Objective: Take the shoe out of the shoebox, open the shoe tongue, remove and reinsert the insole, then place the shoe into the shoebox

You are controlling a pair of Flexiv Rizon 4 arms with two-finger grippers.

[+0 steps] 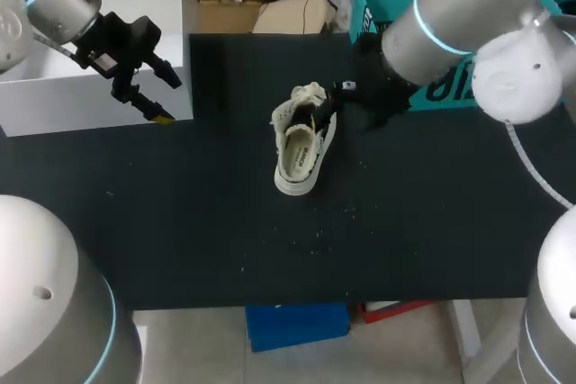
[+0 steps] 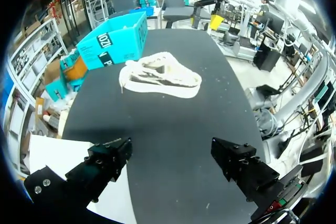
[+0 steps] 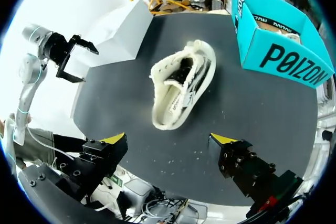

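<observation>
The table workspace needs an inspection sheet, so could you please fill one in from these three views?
Surface: black table, matte, dusted with pale specks.
Job's things: cream shoe stands on its sole at mid table, out of its box, laces loose, insole seen inside. The teal shoebox stands open at the far right edge.
Clutter: white box at the far left corner.
Grippers: left tool is open and empty, over the white box's near edge. Right tool is open and empty, with the shoe ahead of it.
Cables: pale cable hangs by the right arm, clear of the shoe.
Surroundings: nothing seen reaching over the table.
</observation>
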